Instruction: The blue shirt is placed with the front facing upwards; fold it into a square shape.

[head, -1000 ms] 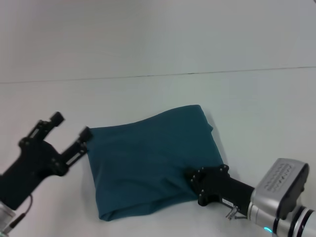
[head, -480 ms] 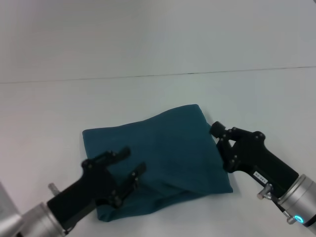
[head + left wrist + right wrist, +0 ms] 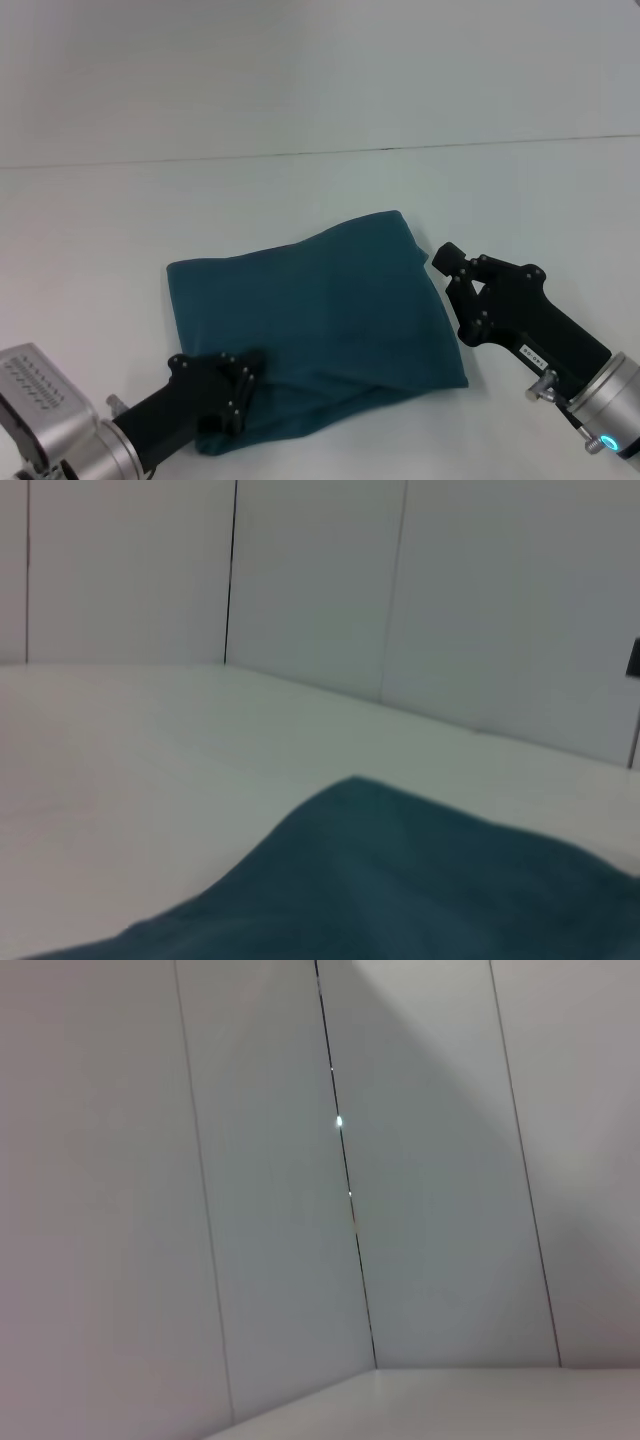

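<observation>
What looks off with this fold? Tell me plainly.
The blue shirt is folded but not square: it lies skewed on the table, with a loose flap bunched along its near edge. The left gripper sits at that near left corner; the right gripper is beside the far right edge.

Blue shirt (image 3: 320, 320): soft matt cloth, teal, no sheen, faint folds and ridges; same matt weave in left wrist view (image 3: 420, 880).
Table (image 3: 300, 190) under shirt: smooth, pale, matt, even finish.
Left gripper (image 3: 235, 385), at shirt's near corner: matt black, plastic-looking.
Right gripper (image 3: 455, 275), beside shirt's right edge: matt black; wrist section behind it brushed silver metal.
</observation>
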